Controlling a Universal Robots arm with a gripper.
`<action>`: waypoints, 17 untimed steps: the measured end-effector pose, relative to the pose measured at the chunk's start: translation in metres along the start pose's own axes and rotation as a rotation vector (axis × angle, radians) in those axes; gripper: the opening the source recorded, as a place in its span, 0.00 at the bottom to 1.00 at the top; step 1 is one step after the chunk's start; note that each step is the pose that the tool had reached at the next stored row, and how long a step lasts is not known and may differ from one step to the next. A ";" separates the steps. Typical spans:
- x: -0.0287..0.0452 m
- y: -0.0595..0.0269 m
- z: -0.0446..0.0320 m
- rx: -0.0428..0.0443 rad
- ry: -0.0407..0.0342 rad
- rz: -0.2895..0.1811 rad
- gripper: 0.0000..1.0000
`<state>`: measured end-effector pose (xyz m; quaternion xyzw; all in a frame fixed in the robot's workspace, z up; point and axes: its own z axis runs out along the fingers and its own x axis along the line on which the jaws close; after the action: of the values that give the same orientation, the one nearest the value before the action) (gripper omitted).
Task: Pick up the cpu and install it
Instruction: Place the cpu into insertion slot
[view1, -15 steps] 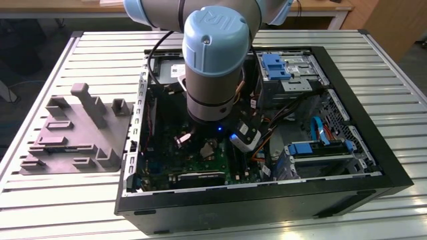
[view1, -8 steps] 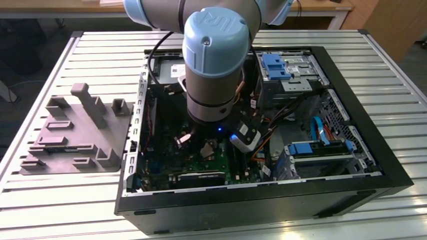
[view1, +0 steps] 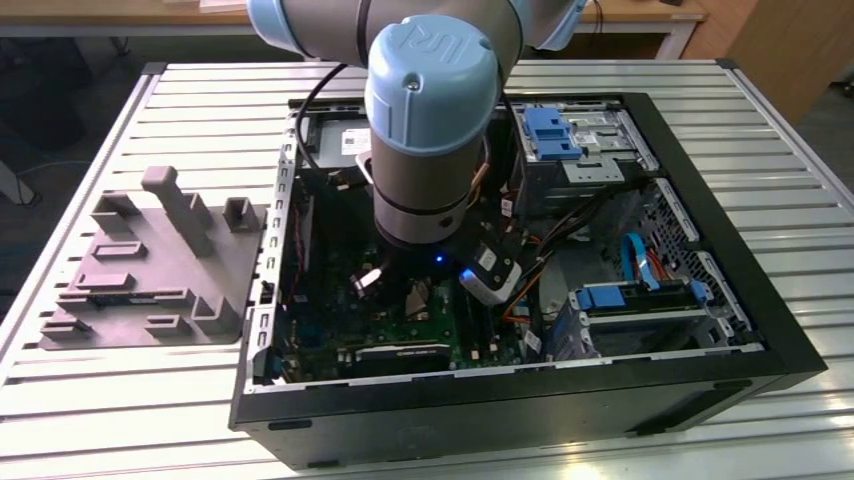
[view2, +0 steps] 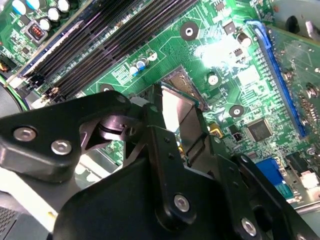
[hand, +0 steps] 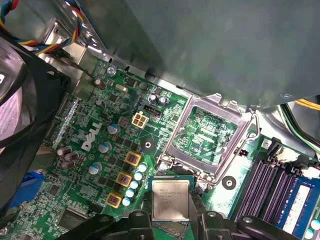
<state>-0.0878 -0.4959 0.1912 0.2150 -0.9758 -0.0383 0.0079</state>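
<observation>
First wrist view: gripper (hand: 170, 207) closed narrow on the cpu (hand: 170, 197). One finger sits on each of two opposite edges and the silver top faces the camera. Judgement: the edge grip keeps the pads off the contact side, which faces down toward the board (hand: 95, 150), and holds the chip flat for a level drop.

Second wrist view: black fingers (view2: 155, 130) clamp the same chip. Its top reads as a bright reflecting plate, level between them.

- cpu position: in the gripper, above the board, over the socket (hand: 181, 131). It is not seated; the board shows bare green through the socket's open metal frame. Height above the board: cannot tell.
- Socket: frame clear of obstructions, thin lever wire along one side. Judgement: left open so the chip can go straight in.
- Around the socket: yellow-topped parts and small capacitors on one side, memory slots (hand: 260, 185) on the other, fan (hand: 20, 100) at the board's edge. Tight surroundings, which suits a vertical approach.

Exterior view: arm (view1: 434, 130) reaches straight down into the open case (view1: 534, 410), which lies on its side so the board faces up. The wrist covers the gripper. Grey tray (view1: 147, 270) with upright posts sits on the table (view1: 134, 400) just beside the case, on the exterior view's left.
</observation>
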 end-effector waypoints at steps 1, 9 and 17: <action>0.0000 0.0000 0.0001 -0.0001 -0.0002 0.000 0.39; -0.0001 0.0000 -0.0017 0.0047 0.0015 0.003 0.39; 0.0001 -0.0001 -0.0039 0.0118 0.0039 0.016 0.39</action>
<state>-0.0877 -0.4963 0.1952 0.2073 -0.9777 -0.0321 0.0089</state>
